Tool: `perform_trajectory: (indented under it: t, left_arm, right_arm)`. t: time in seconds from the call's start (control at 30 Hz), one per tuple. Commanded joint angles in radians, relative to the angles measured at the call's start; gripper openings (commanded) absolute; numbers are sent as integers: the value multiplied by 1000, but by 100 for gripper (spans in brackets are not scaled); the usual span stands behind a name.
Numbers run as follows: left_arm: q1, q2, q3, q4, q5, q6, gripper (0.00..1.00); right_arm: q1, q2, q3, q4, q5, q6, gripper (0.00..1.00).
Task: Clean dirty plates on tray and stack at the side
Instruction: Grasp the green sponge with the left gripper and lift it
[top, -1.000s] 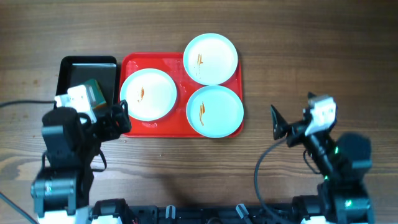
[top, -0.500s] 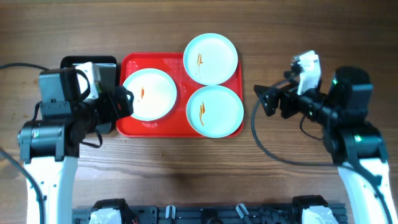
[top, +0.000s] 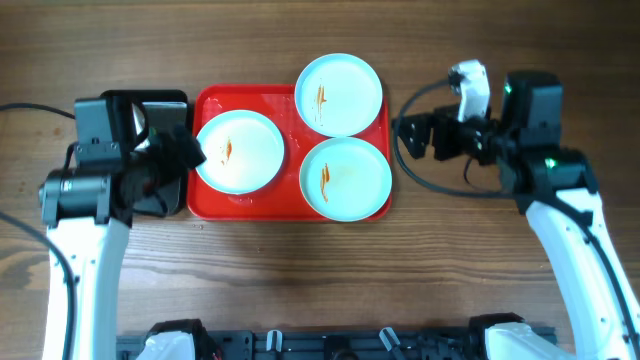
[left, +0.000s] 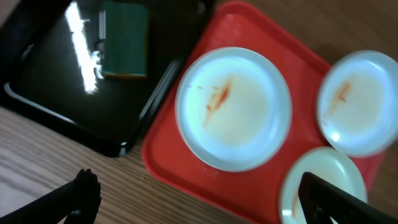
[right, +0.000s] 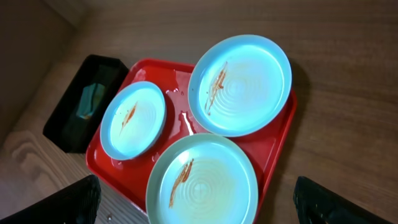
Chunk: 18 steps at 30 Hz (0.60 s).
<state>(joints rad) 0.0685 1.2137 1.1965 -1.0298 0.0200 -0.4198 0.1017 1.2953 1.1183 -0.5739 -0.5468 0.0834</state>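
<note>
Sitting on the glossy red tray (top: 290, 202) at upper centre: three round, smooth plates (top: 239, 151), orange-brown smears. Left gripper (top: 188, 152) and right gripper (top: 412, 137) both spread, empty, flanking the tray.

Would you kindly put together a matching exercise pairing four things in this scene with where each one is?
Things:
1. plates
2. green sponge
3. black tray
4. right claw

Places:
A. beside the red tray, on its left
B. beside the red tray, on its right
C. on the red tray
D. inside the black tray

Pairs: 1-C, 2-D, 3-A, 4-B.
</note>
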Motion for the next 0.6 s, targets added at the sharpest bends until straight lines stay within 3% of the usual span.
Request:
perform_trajectory:
  t: [0.0,0.2,0.23,0.43,0.57]
  left_arm:
    - [56,110,47,6,-116,-87,99]
    - [133,339,241,-52,-229,-86,99]
    - [140,390,267,-48,-246,-88,94]
    - [144,515,269,23,-245,-87,87]
    - [144,595,269,95,-200,-1,88]
  right_arm:
    - [84,95,164,-45,125,30,99]
    - [213,247,286,-60,162,64,99]
    - [241,274,287,-32,163,82,99]
    - [314,346,287,33,162,85,93]
    - [348,400,287,77,162,104,89]
